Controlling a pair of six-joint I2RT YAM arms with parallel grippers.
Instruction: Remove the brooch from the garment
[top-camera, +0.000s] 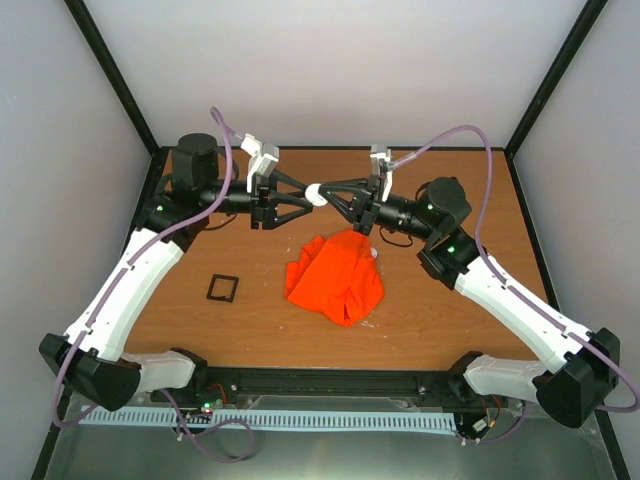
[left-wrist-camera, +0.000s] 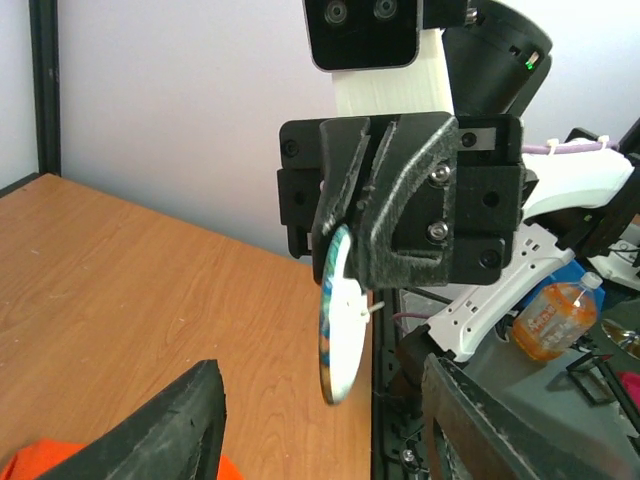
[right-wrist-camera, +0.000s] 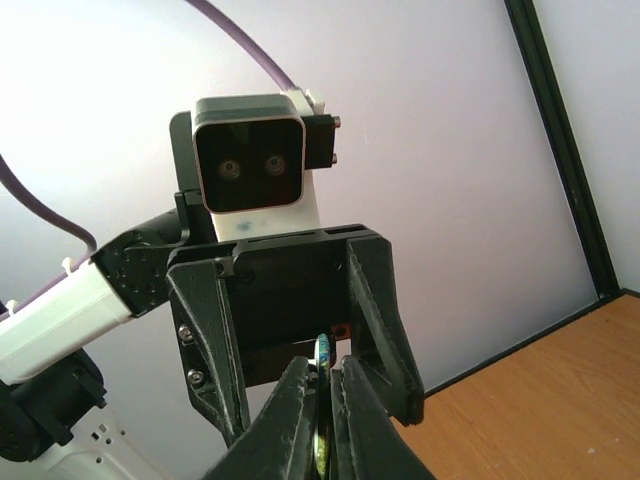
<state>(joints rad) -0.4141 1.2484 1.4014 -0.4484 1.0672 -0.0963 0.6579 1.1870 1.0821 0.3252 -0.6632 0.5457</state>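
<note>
Brooch (left-wrist-camera: 340, 315) off the garment, up in the air over the far half of the tabletop (top-camera: 180, 330), pinched by its rim in the right hand (top-camera: 330, 194), whose two fingers are clamped tight on it. Round disc, white back with a thin pin sticking out, coloured front edge just showing. Left hand (top-camera: 302, 197) faces the right hand nose to nose, released, its fingers (left-wrist-camera: 175, 425) spread wide either side of the disc and not touching it as far as I can see. Both arms raised and bent inward, meeting over mid-table. Garment (top-camera: 336, 276) lies crumpled in an orange heap on the tabletop, below the hands and a bit nearer, touched by neither hand. Small black square frame (top-camera: 222, 288) flat on the wood to the garment's left, apart from it. Tiny white bit (top-camera: 375, 254) at the garment's upper right edge, too small to tell what
</note>
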